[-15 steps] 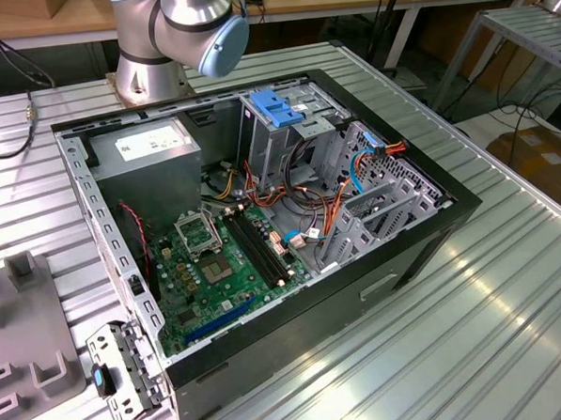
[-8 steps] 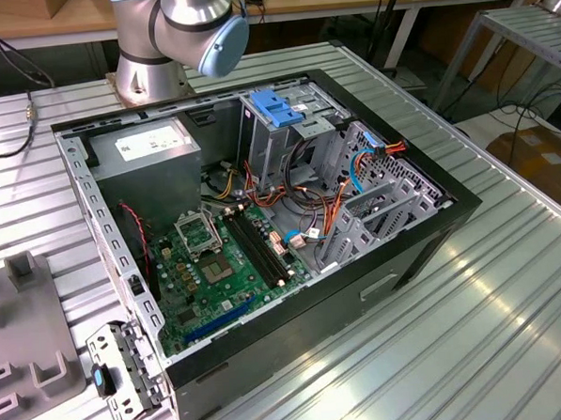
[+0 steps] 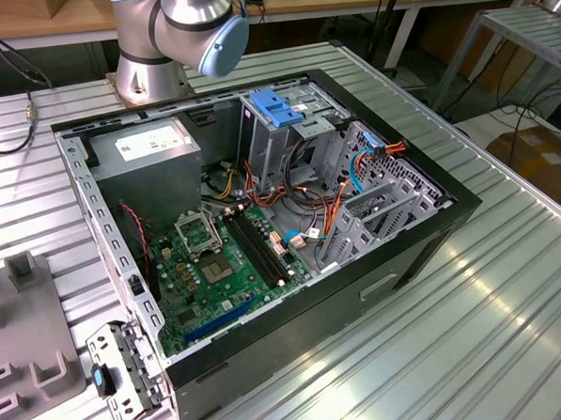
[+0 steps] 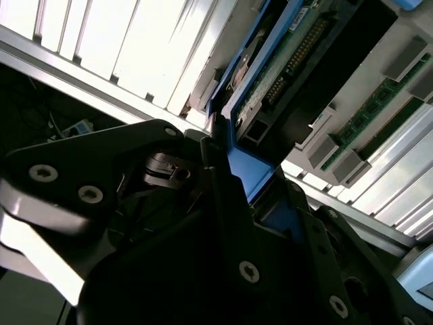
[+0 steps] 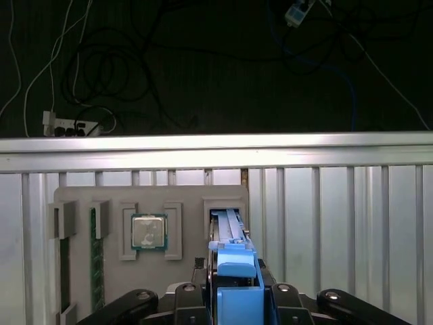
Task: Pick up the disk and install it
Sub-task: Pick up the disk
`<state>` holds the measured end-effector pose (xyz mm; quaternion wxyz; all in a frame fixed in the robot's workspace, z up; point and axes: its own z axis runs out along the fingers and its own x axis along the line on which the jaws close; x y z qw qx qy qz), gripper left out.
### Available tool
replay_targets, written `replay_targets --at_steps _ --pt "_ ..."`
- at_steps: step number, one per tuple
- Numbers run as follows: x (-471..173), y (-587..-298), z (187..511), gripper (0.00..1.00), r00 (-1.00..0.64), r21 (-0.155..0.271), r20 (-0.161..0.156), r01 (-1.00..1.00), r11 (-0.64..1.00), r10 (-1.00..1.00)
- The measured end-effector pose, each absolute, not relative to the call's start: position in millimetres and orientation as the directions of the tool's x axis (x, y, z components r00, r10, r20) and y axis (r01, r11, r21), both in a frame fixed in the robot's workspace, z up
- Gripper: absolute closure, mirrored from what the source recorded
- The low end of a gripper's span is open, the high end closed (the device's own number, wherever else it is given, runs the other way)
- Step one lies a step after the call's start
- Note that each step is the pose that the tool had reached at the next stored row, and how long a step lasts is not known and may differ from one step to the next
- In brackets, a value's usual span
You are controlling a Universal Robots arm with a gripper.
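Observation:
The disk (image 5: 229, 227) stands on edge in a slot of the grey parts tray (image 5: 189, 196), with a blue plastic carrier around it. In the second wrist view the disk (image 4: 284, 61) shows its green circuit board and black underside, edged by the blue rail. In both wrist views my gripper (image 5: 237, 274) sits over the disk, with a black finger pressed against each side of the blue carrier. My gripper (image 4: 226, 145) looks shut on it. The disk's lower part is still in the slot.
The tray also holds a processor (image 5: 149, 231) and memory sticks (image 5: 97, 257). In the exterior view the open computer case (image 3: 424, 249) lies on the ribbed aluminium table (image 3: 475, 331), with a blue-topped drive cage (image 3: 280, 111) and a power supply (image 3: 150, 146). The arm's base (image 3: 172, 27) stands behind the case.

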<state>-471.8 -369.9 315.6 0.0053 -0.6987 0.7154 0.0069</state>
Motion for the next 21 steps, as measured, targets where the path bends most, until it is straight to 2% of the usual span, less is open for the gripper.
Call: replay_targets --at_steps 21 --pt "-471.8 -369.9 333.2 0.63 -0.024 0.002 -0.021 -1.0 0.024 -0.999"
